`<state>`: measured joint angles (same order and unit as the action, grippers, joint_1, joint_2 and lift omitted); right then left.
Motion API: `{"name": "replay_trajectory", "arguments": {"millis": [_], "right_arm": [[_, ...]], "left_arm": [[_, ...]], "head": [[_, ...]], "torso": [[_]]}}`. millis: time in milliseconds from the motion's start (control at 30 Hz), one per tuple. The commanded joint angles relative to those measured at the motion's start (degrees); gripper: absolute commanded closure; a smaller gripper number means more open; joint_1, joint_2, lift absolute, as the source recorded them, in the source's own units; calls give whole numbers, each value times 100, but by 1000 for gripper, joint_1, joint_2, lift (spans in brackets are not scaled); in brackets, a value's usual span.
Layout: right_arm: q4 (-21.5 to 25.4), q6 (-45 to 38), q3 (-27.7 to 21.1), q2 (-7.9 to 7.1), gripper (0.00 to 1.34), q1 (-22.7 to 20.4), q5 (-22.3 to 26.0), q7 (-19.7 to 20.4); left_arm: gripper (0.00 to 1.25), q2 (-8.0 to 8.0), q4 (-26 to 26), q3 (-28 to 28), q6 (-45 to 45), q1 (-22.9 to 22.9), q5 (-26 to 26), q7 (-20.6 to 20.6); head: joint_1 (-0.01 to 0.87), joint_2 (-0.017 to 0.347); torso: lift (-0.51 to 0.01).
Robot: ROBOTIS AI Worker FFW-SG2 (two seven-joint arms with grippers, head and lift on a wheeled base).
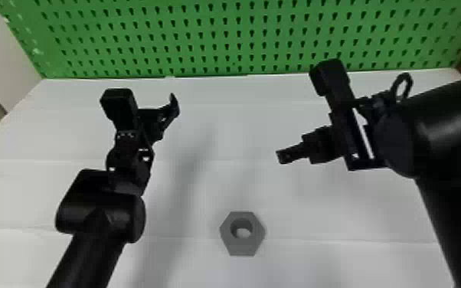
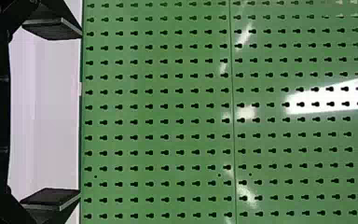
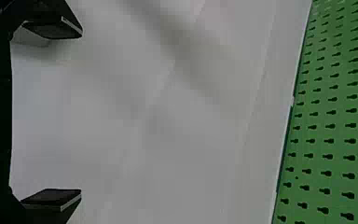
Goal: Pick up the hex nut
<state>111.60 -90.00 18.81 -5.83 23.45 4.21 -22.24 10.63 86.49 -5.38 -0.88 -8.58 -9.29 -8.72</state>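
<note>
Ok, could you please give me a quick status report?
Left gripper open, empty; right gripper open, empty. Hex nut flat on white table, untouched. Nothing seen covering it.

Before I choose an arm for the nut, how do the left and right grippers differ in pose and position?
The left gripper faces mostly the green pegboard; the right gripper is aimed more at the white worktop. In the head view, the right gripper's tip appears nearer the hex nut, the left gripper's farther off. Both are open, with flat black fingers and nothing held between them.
</note>
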Motion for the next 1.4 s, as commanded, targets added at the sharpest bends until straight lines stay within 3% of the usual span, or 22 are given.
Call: {"name": "replay_trajectory", "arguments": {"millis": [0, 433, 633, 833, 1367], "right_arm": [[-200, -8, 175, -14, 99, 99, 71, 0], [-798, -8, 641, -146, 113, 442, 625, 0], [-982, -8, 720, -67, 124, 468, 607, 9], [-1272, -8, 1001, -85, 122, 635, 607, 0], [-1993, -8, 1599, 153, 124, 1066, 642, 0]], "left_arm": [[90, 0, 0, 2, 0, -3, 6, -6], [90, 0, -9, -16, 0, -29, 15, -6], [90, 0, -9, -16, 0, -29, 33, -6], [90, 0, -9, -7, 0, -29, 42, -6], [90, 0, -9, -25, 0, -64, 59, -6]], "head": [[785, 150], [785, 150], [785, 150], [785, 150], [785, 150]], "torso": [[-80], [-80], [-80], [-80], [-80]]}}
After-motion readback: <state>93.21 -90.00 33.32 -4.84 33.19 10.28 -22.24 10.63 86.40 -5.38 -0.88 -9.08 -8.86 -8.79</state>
